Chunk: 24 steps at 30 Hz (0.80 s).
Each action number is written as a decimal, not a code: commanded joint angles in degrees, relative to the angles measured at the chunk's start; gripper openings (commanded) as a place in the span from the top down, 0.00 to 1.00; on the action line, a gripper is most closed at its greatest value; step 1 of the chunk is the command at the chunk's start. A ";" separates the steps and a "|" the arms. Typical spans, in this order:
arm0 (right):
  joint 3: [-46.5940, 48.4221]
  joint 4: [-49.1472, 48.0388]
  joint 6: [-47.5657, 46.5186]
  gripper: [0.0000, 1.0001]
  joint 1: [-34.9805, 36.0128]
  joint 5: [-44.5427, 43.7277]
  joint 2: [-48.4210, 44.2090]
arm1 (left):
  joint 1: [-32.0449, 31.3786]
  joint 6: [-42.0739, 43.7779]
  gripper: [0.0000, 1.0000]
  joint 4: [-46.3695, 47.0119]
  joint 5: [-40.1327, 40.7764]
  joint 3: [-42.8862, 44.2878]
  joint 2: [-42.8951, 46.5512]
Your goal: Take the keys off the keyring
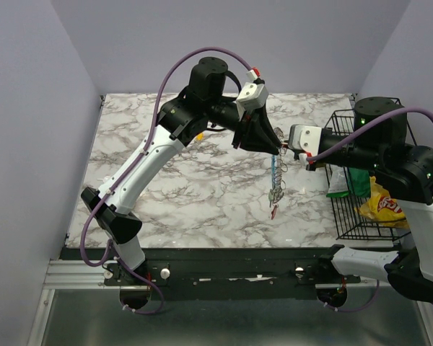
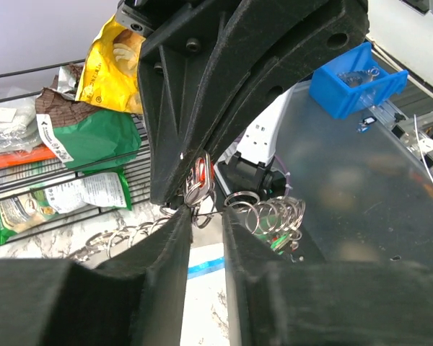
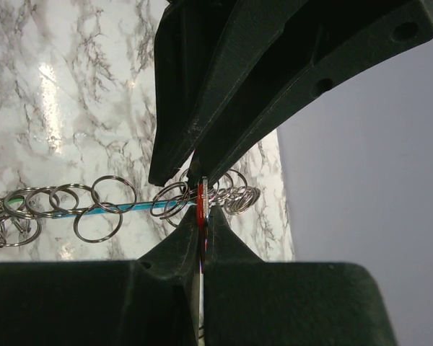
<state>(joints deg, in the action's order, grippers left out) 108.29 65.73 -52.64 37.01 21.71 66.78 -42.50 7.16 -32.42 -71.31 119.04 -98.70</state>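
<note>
The keyring (image 1: 275,176) is a chain of steel rings on a blue strip (image 3: 130,208), hanging above the marble table between both grippers. My right gripper (image 3: 202,216) is shut on a red key (image 3: 201,205), seen edge-on between its pads. In the top view it (image 1: 287,146) holds the chain's upper end. My left gripper (image 2: 202,216) meets it tip to tip (image 1: 270,148); its jaws stand a narrow gap apart with a ring wire crossing between the tips. A cluster of rings (image 2: 270,215) and a green key (image 2: 279,243) hang just beyond. Another red key (image 1: 274,210) dangles at the chain's bottom.
A black wire basket (image 1: 346,209) at the table's right edge holds snack bags, among them a yellow one (image 1: 382,205) and a green one (image 1: 339,184). A blue bin (image 2: 357,76) shows in the left wrist view. The marble table (image 1: 202,187) lies below the chain.
</note>
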 commanded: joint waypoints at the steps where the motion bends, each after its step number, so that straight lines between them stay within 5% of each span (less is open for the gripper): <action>1: 2.01 -2.01 -0.09 0.99 -0.19 -0.45 -0.16 | -0.65 -0.13 0.74 -0.27 -0.59 -0.57 -0.53; 13: 1.84 -2.28 -0.09 0.99 -0.28 -1.23 -0.43 | -0.65 0.23 1.00 -0.53 0.82 -0.39 -0.53; 24: -6.15 -6.93 -0.44 0.99 -0.80 -13.10 -4.03 | -0.30 0.23 1.00 -2.82 14.07 0.93 1.22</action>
<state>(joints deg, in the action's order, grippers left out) 104.86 63.35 -52.64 36.99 15.64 65.08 -42.76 7.51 -33.19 -65.06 118.78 -98.72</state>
